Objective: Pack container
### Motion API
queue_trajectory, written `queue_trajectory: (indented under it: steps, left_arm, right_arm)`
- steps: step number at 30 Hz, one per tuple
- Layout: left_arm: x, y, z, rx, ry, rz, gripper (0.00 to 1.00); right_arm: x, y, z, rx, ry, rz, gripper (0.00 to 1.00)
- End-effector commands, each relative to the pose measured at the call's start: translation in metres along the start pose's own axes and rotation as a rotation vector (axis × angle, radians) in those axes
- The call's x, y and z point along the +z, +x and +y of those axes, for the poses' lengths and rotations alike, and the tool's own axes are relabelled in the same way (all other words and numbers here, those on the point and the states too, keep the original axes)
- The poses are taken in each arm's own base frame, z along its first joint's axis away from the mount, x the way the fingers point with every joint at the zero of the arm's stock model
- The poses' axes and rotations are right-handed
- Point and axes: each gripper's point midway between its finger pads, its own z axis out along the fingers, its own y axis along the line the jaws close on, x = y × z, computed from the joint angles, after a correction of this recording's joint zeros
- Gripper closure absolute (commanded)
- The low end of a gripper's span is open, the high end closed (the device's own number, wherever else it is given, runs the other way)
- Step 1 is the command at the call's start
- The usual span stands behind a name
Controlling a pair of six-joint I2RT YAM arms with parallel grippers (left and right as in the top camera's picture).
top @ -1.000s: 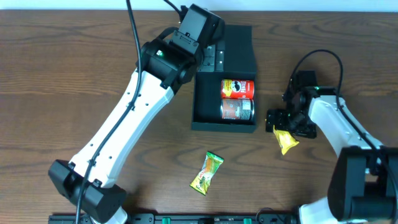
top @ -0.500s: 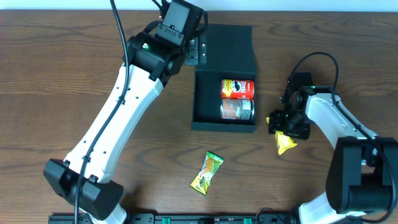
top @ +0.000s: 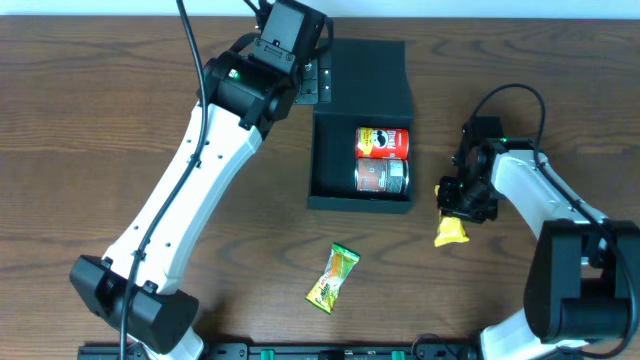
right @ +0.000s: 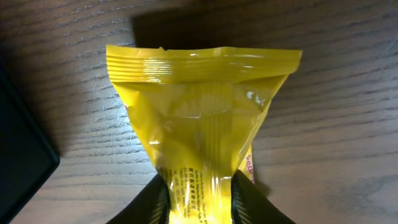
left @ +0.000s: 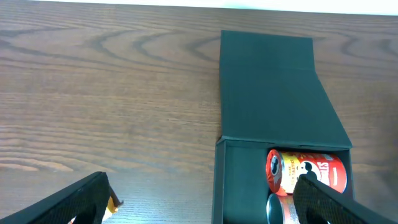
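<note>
The container [top: 372, 80] sits in the middle of the table [top: 90, 150], lid open flat behind it, with a red can [top: 382, 142] and a grey can [top: 382, 177] side by side inside. The left gripper [left: 205, 208], fingers spread wide, hangs at the lid's left edge. The right gripper [right: 200, 196], just right of the container's near corner, pinches a yellow packet [right: 202, 124]. A green packet [top: 333, 278] lies in front

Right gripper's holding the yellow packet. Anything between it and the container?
Nothing visible. Only table lies between the yellow packet and the container's right wall. Inside, the red can and grey can fill the right side; the left side is free.
</note>
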Motion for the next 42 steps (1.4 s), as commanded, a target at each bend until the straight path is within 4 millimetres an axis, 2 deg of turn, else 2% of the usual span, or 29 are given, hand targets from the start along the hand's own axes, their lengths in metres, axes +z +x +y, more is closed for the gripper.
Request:
queue_trajectory:
  steps: [1, 5, 16, 30, 35, 38, 42]
  left_arm:
    - [-0.010, -0.010, 0.007, 0.008, -0.018, -0.035, 0.05]
    - [-0.010, -0.010, 0.007, 0.008, -0.017, -0.035, 0.05]
    - [-0.010, -0.012, 0.006, 0.005, -0.013, -0.046, 0.04]
    - [-0.010, -0.014, 0.006, 0.003, -0.011, -0.052, 0.05]
    - [-0.010, -0.015, 0.005, 0.001, -0.009, -0.057, 0.05]
    - [-0.010, -0.017, 0.004, -0.001, -0.005, -0.065, 0.05]
    - [-0.011, -0.019, 0.003, -0.004, -0.001, -0.074, 0.05]
  right_arm:
    - [0.002, 0.002, 0.001, 0.013, -0.003, 0.010, 0.73]
    - [0.002, 0.003, 0.002, 0.013, -0.005, 0.011, 0.73]
    - [-0.005, 0.001, 0.024, 0.010, -0.130, 0.025, 0.76]
    - [-0.078, -0.046, 0.040, -0.043, -0.155, -0.099, 0.78]
    - [-0.100, -0.056, 0.047, -0.049, -0.178, -0.136, 0.78]
    - [-0.115, -0.059, 0.063, -0.071, -0.244, -0.151, 0.77]
    - [-0.125, -0.058, 0.086, -0.114, -0.313, -0.162, 0.77]
